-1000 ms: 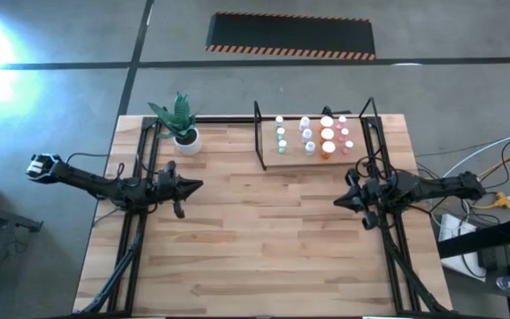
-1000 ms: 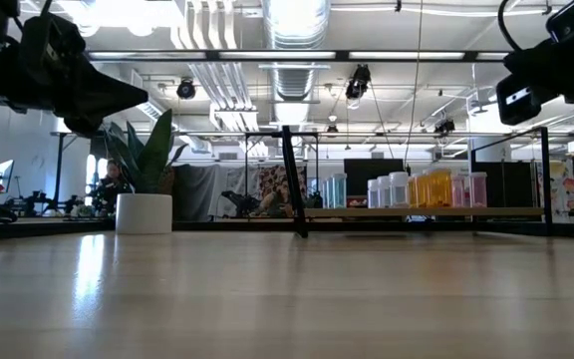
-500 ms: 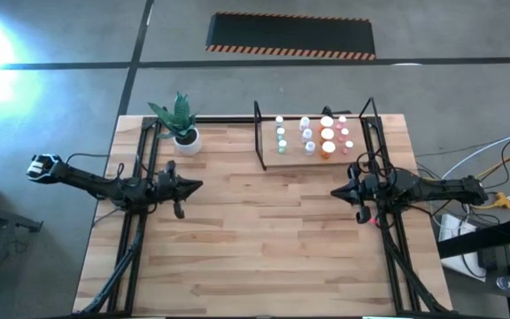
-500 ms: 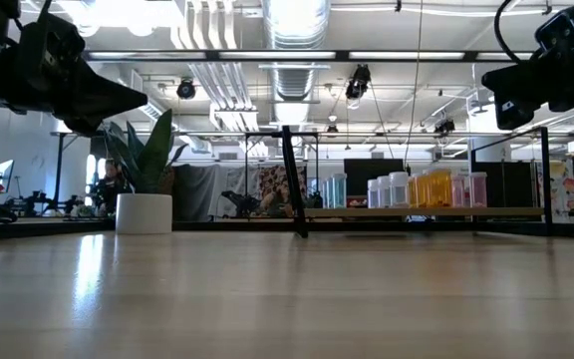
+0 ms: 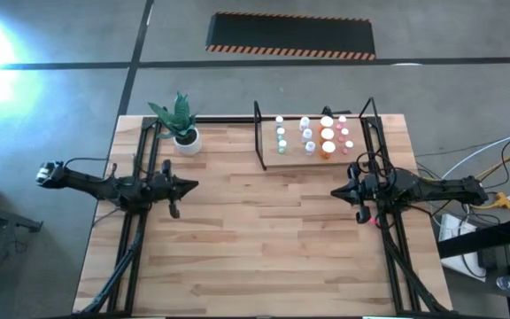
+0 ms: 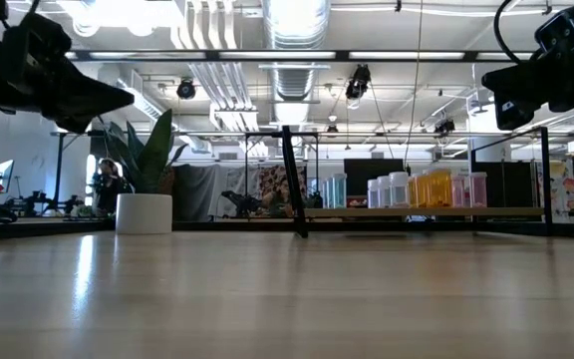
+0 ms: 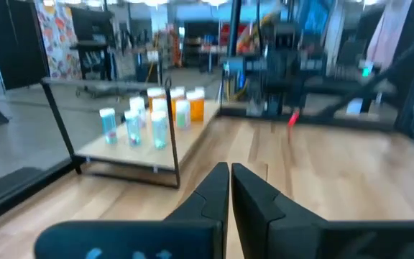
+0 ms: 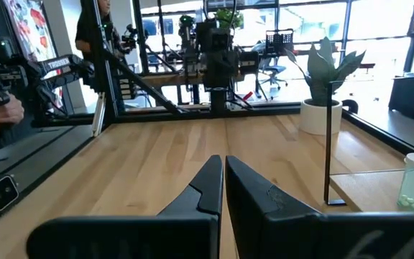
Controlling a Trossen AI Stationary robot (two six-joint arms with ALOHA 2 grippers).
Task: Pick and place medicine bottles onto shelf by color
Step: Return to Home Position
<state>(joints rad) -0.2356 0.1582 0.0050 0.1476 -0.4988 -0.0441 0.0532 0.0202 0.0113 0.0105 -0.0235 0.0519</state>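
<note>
Left tool (image 5: pixel 192 185) retreated; wrist views show it, like right tool (image 5: pixel 336 192), pressed together.

This was a robotics lab set up in an open industrial hall. Bare ventilation ducts (image 6: pixel 289 25) ran under a high ceiling, and the floor (image 5: pixel 60 97) was grey concrete with a hazard-striped mat (image 5: pixel 290 34) beyond the far edge of the tabletop (image 5: pixel 264 230). Loose cables (image 5: pixel 490 173) trailed off its right edge, and a person (image 6: pixel 105 182) stood among equipment in the background.
</note>
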